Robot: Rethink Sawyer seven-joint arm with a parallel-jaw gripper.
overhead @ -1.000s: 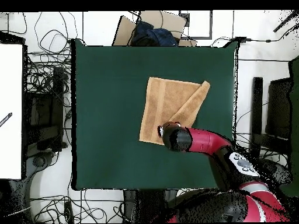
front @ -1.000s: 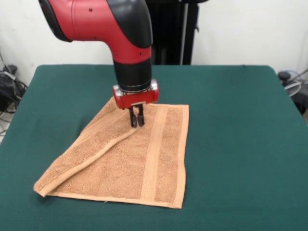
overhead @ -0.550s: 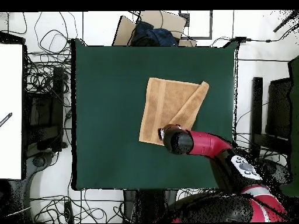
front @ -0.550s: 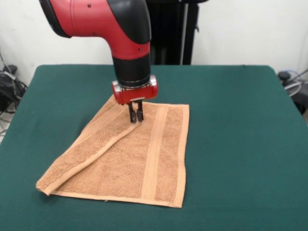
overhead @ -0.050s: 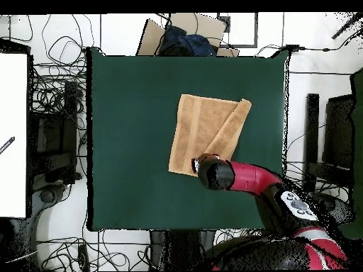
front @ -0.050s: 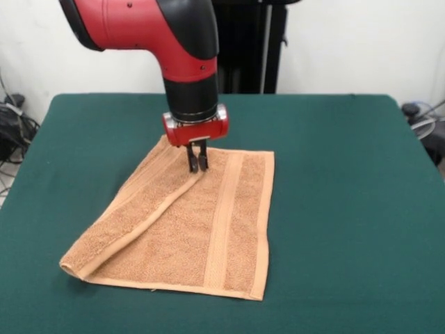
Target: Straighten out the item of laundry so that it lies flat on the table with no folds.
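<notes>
The item of laundry (front @ -0.050s: 215,229) is a peach-orange towel lying on the green table (front @ -0.050s: 334,174), with its left side folded over in a long diagonal flap (front @ -0.050s: 132,209). My gripper (front @ -0.050s: 197,165) hangs straight down over the far end of that flap, its fingers close together and pinched on the flap's edge. From overhead, the towel (overhead @ -0.050s: 200,127) lies right of the table's (overhead @ -0.050s: 127,142) middle, its flap (overhead @ -0.050s: 234,127) along the right side. The arm's wrist (overhead @ -0.050s: 215,173) covers the gripper there.
In the overhead view, cables and gear ring the table, a cardboard box with dark cloth (overhead @ -0.050s: 186,39) sits beyond its top edge, and a white board (overhead @ -0.050s: 13,134) stands at the left. A black stand (front @ -0.050s: 247,45) rises behind the table.
The gripper has lifted slightly and drawn toward the table's far side with the flap's edge. The folded near-left corner of the towel has slid to the right, in the front view.
</notes>
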